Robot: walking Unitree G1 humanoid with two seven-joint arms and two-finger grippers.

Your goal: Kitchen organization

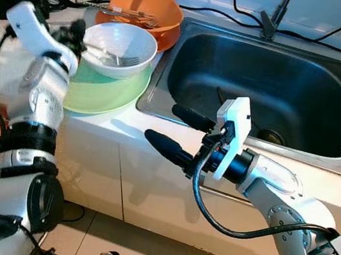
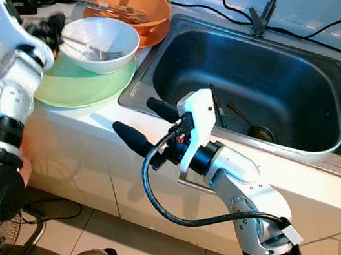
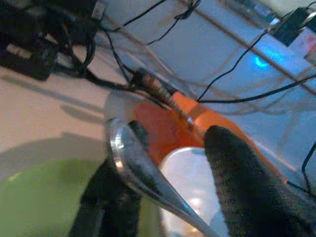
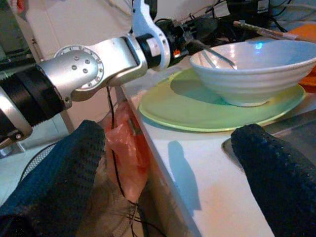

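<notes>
The fork [image 1: 111,58] lies in the white bowl [image 1: 121,47], which sits on the green plate [image 1: 108,91] just beside the sink [image 1: 262,90]. Its long axis runs from the tines, away from the sink, up over the bowl's far rim. There the left gripper [image 3: 163,182] has its fingers open around the handle. The right gripper [image 1: 170,127] hovers at the sink's front edge, fingers wide apart and empty, farther from the fork. No writing can be read.
</notes>
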